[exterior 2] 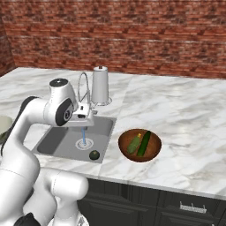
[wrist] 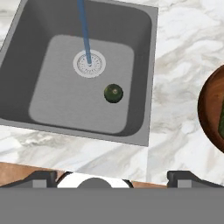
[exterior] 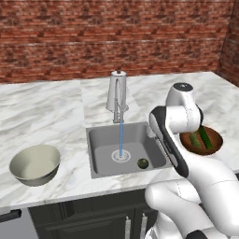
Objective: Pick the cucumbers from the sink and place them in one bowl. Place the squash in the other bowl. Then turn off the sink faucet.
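- Sink [wrist: 140, 65]: the grey steel basin lies below my hand. A blue stream of water [wrist: 85, 33] falls onto the white-rimmed drain [wrist: 89, 64], so the water is on.
- Squash [wrist: 113, 93]: a small, round, dark green vegetable resting on the basin floor, near the drain and toward the front right corner in the left base view. It is the one vegetable I can see in the sink.
- Cucumbers [exterior 2: 140, 143]: both lie side by side in the shallow reddish-brown bowl [exterior 2: 152, 154] on the counter to the right of the sink. I judge this step done.
- Pale grey-beige bowl [exterior: 35, 163]: on the counter to the left of the sink, well apart from the squash, with nothing inside it.
- Gripper [wrist: 112, 177]: my fingers stand spread wide with nothing between them, above the front edge of the sink and apart from the squash.
- Sink faucet [exterior: 117, 95]: upright behind the basin, not yet turned off.
- Remaining, in my judgement: carry the squash to the pale bowl, then shut off the faucet.
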Robot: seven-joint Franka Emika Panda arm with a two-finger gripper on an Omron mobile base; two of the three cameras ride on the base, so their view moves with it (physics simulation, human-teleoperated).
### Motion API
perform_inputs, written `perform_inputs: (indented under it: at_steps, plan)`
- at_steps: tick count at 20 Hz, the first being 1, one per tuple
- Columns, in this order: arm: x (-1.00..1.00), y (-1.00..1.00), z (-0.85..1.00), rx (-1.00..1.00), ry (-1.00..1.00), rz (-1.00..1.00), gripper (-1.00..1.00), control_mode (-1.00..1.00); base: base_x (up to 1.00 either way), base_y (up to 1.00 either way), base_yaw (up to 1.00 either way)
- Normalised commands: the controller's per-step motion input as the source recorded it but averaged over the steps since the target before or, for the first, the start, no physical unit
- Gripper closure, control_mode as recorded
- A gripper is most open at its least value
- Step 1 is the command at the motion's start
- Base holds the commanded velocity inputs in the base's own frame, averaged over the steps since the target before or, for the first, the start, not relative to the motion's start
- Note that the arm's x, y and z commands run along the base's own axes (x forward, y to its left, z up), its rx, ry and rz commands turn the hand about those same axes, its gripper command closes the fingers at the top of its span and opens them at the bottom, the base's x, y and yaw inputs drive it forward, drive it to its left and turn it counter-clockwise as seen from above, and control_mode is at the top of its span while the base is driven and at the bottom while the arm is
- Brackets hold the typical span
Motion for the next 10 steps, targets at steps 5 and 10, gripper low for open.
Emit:
perform_inputs:
  at_steps: [5, 10]
  plan:
    - [0.00, 0.34, -0.12, -0.04, 0.05, 0.03, -1.00, -1.00, 0.00, 0.00, 0.00]
    - [0.00, 0.17, -0.25, -0.07, 0.04, 0.00, -1.00, -1.00, 0.00, 0.00, 0.00]
